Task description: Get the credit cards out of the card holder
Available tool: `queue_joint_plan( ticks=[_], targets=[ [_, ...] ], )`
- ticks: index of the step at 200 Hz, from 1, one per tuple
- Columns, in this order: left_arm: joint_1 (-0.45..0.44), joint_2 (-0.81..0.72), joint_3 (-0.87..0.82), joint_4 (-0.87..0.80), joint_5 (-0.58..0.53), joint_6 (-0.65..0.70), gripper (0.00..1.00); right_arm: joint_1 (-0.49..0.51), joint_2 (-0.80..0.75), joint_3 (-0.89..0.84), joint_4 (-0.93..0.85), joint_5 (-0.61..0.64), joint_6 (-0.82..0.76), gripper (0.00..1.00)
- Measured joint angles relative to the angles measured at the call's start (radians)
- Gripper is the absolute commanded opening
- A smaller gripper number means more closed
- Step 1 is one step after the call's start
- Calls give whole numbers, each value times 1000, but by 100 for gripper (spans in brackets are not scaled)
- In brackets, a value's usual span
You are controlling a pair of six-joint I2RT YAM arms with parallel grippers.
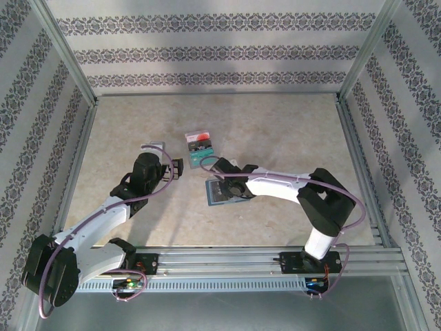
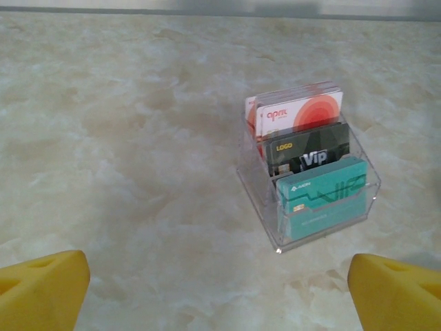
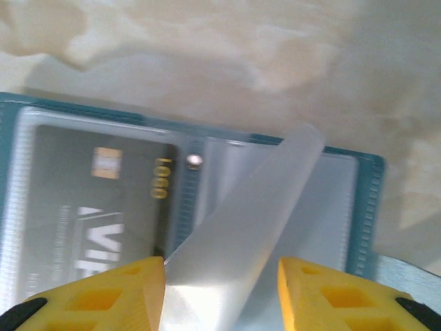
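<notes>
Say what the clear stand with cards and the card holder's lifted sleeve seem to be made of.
Clear stand: rigid glossy plastic, likely acrylic; cards show sharply through straight walls. Lifted sleeve: thin, flexible, frosted plastic film; it curls upward, blurring what's behind.

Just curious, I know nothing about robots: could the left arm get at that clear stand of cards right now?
Probably yes. The left gripper is open and faces the clear card stand across bare tabletop, with nothing between them.
</notes>
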Motion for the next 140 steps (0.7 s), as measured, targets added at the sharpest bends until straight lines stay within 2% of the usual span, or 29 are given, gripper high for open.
queue_joint_plan(
  ticks=[26, 74, 109, 140],
  targets=[
    [-44, 2, 29, -31, -10, 43, 94, -37, -39, -37, -6, 7, 0, 48],
    [-240, 88, 105, -65, -56, 93, 83, -90, -87, -108, 2, 3, -4, 48],
    [-364, 211, 106, -63, -45, 66, 66, -134, -107, -167, 28, -18, -4, 47],
    [-396, 332, 105, -35, -3, 21, 56, -161, -157, -200, 31, -32, -4, 47]
  ],
)
